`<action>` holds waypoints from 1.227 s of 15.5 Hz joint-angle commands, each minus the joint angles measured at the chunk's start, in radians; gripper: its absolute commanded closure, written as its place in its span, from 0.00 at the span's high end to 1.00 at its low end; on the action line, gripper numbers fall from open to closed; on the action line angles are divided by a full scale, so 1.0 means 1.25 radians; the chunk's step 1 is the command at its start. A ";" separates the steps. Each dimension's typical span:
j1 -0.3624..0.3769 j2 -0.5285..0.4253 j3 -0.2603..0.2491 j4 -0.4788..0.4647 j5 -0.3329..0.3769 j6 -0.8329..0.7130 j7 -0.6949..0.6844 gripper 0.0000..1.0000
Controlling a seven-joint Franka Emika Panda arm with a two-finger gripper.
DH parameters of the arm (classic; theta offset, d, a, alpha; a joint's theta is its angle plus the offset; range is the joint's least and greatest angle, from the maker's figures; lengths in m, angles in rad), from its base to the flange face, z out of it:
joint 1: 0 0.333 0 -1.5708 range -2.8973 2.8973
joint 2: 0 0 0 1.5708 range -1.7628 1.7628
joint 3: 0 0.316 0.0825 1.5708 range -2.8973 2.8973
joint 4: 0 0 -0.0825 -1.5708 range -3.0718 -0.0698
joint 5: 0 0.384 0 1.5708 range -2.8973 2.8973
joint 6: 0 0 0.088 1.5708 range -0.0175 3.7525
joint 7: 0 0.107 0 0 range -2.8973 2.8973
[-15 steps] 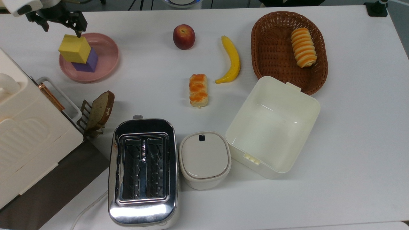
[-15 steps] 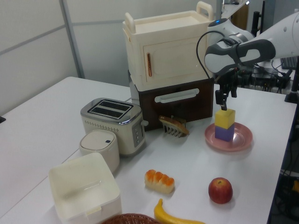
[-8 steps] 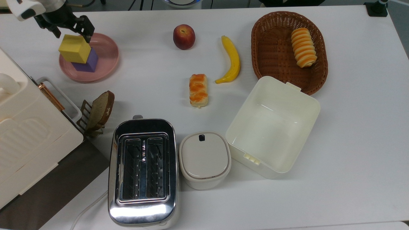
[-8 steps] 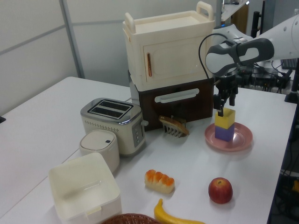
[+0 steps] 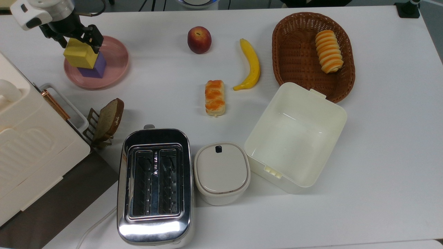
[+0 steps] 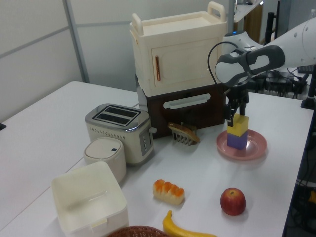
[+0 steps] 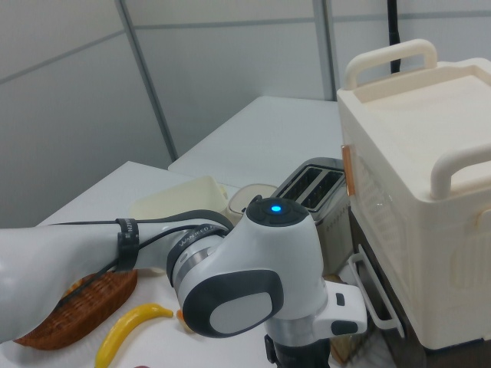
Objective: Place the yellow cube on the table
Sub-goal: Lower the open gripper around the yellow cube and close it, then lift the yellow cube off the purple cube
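Gripper (image 5: 74, 37) has dropped over the last second from above the yellow cube (image 5: 80, 55) to straddling its top: in the top view one finger (image 5: 94, 38) sits at the cube's right upper edge, the other at its left. Jaws are apart, either side of the block, and I can't tell yet whether the pads touch it. The cube itself hasn't shifted; it sits stacked on the purple cube (image 5: 95, 68), which stands on the pink plate (image 5: 117, 55) near the top view's left edge, beside the cream cabinet (image 6: 175, 49). Reads as the end of the approach, with the grasp about to close, nothing lifted. As a cube it has no real long axis; it's upright, flat face up, yawed in the top view so its edges run diagonal to the table (image 5: 380, 155) edges, and slightly offset from the purple one below. Left view shows the gripper (image 6: 236, 109) coming straight down onto it. There's free tabletop just right of the plate in the top view, before the apple (image 5: 199, 39).
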 commanded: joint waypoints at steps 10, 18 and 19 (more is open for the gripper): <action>0.040 -0.056 0.000 0.007 0.015 -0.086 -0.042 0.00; 0.201 0.002 0.136 -0.053 0.006 -0.013 0.255 0.11; 0.211 0.021 0.156 -0.059 0.004 0.010 0.294 0.16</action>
